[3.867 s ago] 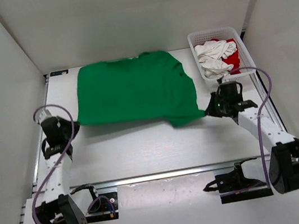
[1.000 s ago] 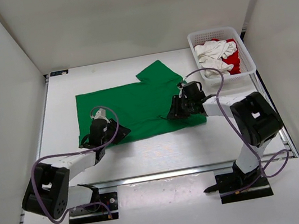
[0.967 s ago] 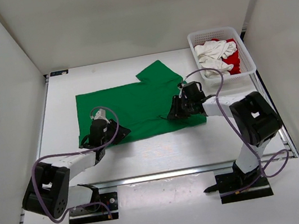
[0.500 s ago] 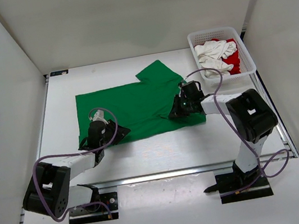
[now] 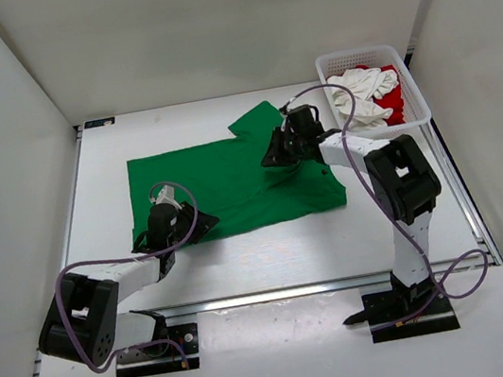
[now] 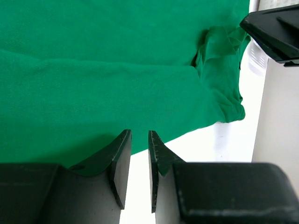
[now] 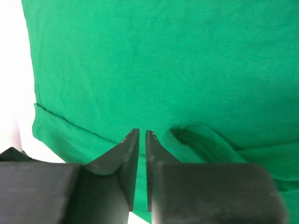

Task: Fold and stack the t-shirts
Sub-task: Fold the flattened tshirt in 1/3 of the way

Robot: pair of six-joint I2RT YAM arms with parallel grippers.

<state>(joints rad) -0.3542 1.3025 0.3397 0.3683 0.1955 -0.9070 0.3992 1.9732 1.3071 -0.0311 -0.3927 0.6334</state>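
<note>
Where the top camera looks down on the tabletop (image 5: 273, 262), the green t-shirt (image 5: 231, 177) lies spread flat across its middle, nearer the far edge than the near one, with one sleeve poking out toward the far edge. The left gripper (image 5: 202, 227) rests low at the shirt's near hem, toward the left edge of the tabletop. The right gripper (image 5: 272, 157) sits on the shirt's far right part, just under that sleeve. In the far right corner stands a white mesh basket (image 5: 366, 53). It holds the white t-shirt (image 5: 361, 95) in a crumpled heap, and the red t-shirt (image 5: 395, 104) shows beneath and beside it.

From the left wrist, the left gripper (image 6: 140, 140) has its fingers (image 6: 122, 158) drawn close, with only a narrow slit between them. The tips reach the near hem of the green t-shirt (image 6: 117, 70), and bare tabletop (image 6: 210, 149) shows through the slit lower down. I cannot tell whether they nip the hem. Farther along, the shirt's near corner is bunched, and a black part of the right arm (image 6: 275, 32) is at the top right.

From the right wrist, the right gripper (image 7: 142, 135) has its fingers (image 7: 126, 158) almost pressed together over the green t-shirt (image 7: 163, 60). A small pucker of cloth (image 7: 201, 135) is raised just beside the tips. I cannot tell whether any cloth is caught between them. A strip of tabletop (image 7: 11, 70) shows at the left.
</note>
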